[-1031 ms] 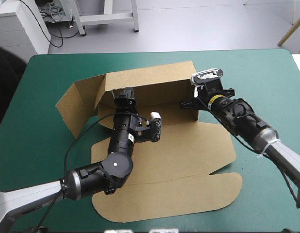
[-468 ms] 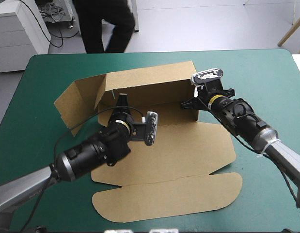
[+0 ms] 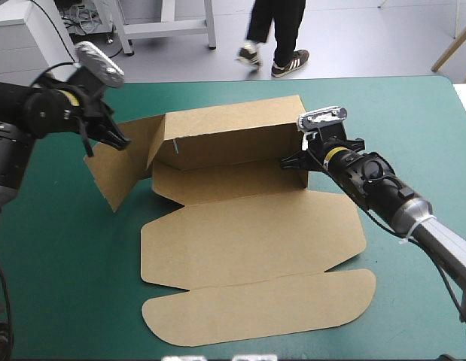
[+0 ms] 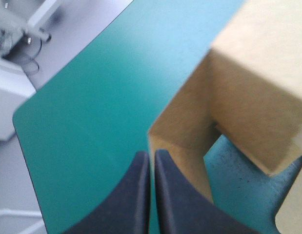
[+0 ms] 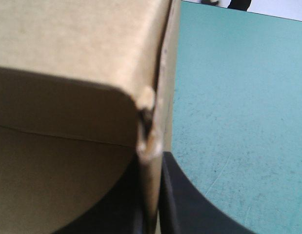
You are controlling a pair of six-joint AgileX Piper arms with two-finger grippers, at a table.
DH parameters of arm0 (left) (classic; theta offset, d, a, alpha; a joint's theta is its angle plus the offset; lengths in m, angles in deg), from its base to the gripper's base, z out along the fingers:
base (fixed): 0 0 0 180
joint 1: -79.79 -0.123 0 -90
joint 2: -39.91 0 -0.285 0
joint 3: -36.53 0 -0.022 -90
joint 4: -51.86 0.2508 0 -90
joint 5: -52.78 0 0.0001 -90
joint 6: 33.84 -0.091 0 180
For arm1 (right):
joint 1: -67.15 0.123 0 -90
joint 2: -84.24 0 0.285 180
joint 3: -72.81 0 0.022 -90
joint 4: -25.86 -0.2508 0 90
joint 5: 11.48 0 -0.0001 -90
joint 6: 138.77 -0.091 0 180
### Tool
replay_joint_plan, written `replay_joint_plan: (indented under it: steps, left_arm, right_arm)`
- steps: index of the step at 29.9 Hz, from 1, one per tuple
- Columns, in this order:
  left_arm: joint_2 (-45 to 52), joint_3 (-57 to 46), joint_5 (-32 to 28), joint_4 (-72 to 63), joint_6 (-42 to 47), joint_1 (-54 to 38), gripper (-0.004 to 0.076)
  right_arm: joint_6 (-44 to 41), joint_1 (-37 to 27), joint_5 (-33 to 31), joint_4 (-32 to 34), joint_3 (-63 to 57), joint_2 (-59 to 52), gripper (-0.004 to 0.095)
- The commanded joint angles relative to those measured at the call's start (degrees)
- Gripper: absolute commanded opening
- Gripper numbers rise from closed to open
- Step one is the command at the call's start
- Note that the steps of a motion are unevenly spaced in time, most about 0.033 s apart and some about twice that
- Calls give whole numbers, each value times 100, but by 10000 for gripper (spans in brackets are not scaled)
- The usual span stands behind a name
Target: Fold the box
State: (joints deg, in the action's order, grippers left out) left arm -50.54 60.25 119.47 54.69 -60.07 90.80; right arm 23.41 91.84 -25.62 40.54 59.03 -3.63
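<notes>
The brown box lies mid-worktop, only partly formed: its rear wall stands, and the right gripper has its fingers pinched on the right end wall. The left flap splays outward beside the left gripper, whose fingers are pressed together and empty. The front panel and lid lie flat, not yet raised or tucked.

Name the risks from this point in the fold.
1. The right end effector pinches the box at a wall corner that looks frayed; a hard pull may tear it.
2. The left end effector is shut at the edge of the left flap, seemingly without gripping it; a push may slip off, leaving the flap splayed outward.
</notes>
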Motion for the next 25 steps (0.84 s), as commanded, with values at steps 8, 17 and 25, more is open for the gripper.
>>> replay_joint_plan:
  steps: [8, 17, 25]
  left_arm:
    - [85, -465, 300, -1413, 1721, -3068, 14]
    - [185, -2223, -316, -1937, 2266, -4190, 14]
    - [185, -2812, -823, -2012, 2382, -4260, 14]
  right_arm:
    - [-27, -21, 428, -38, 227, -222, -14]
    - [-27, -21, 428, -38, 227, -222, -13]
    - [-27, -46, -599, -38, 907, -222, -13]
